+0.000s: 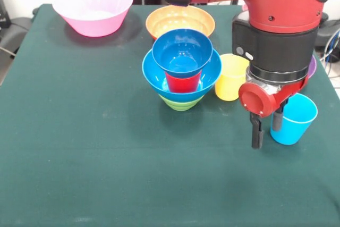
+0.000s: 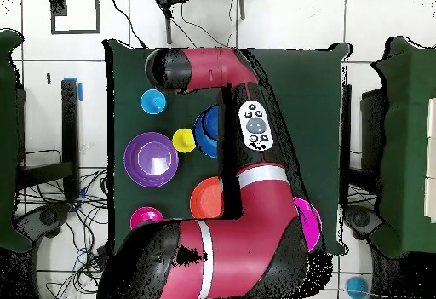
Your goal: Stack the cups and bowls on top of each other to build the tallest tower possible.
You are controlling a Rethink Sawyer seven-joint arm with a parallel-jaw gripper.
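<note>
The gripper (image 1: pixel 267 128) hangs low over the green table (image 1: pixel 79 147), its two dark fingers (image 1: pixel 257 134) pointing straight down and standing apart with nothing between them; one finger comes down in the open, the other sits right against the near rim of the sky-blue cup (image 1: pixel 292 119), though I can't tell whether it actually touches. That cup stands upright, mouth up, at about three o'clock from the gripper. At roughly eleven o'clock from the gripper, just beside the wrist, stands the yellow cup (image 1: pixel 231 76), also upright. Farther out toward ten o'clock is the tower (image 1: pixel 181 73): a small green bowl (image 1: pixel 180 102) standing open side up at the bottom, the large blue bowl (image 1: pixel 156 75) sitting on it, the red cup (image 1: pixel 183 82) standing inside that, and the small blue bowl (image 1: pixel 182 51) nested in the cup's mouth. Just behind the tower, at its twelve o'clock, the orange bowl (image 1: pixel 180 20) rests open side up, and well off at ten o'clock from it the large pink bowl (image 1: pixel 93 9) sits near the table's far corner. From overhead, the purple bowl (image 2: pixel 152 159) lies wide and flat, and a small pink bowl (image 2: pixel 146 219) shows at its six o'clock, partly under the arm (image 2: pixel 247 202).
</note>
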